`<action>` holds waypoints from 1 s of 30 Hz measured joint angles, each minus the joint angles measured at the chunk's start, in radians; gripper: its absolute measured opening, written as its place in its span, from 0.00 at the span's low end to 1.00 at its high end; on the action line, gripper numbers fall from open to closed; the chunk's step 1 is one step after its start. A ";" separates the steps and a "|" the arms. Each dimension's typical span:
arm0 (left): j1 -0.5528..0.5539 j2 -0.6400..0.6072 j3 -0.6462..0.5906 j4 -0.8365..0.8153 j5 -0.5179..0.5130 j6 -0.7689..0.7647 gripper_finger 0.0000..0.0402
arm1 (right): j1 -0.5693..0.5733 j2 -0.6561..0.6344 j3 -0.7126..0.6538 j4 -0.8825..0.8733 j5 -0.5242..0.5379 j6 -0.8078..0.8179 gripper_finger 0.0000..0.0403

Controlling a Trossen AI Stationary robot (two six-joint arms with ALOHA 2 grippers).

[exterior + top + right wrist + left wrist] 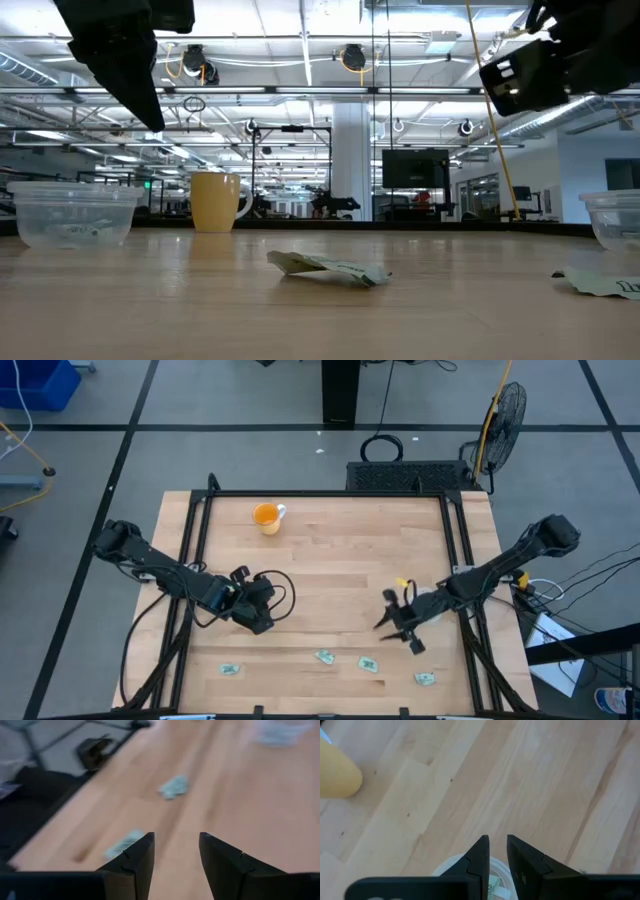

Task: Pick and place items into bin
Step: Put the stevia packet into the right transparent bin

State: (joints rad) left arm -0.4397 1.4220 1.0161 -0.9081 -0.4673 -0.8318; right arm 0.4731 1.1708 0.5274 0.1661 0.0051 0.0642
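Several small green-and-white packets lie flat near the table's near edge. The low view shows one at centre. My left gripper hovers over a clear cup, its fingers a narrow gap apart and holding nothing. A packet lies inside that cup, which also shows in the low view. My right gripper hangs open above bare wood, short of two packets.
An orange mug stands upright toward the far left of the table, also seen in the low view. A second clear cup stands at the right. A black frame borders the tabletop. Bare wood lies between the two arms.
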 joint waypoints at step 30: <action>0.000 0.000 0.000 0.021 -0.075 -0.001 0.18 | 0.051 0.525 0.023 0.398 -0.138 0.046 0.38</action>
State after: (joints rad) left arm -0.4397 1.4220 1.0161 -0.8875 -0.5424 -0.8326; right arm 0.5236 1.6958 0.5504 0.5642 -0.1331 0.1106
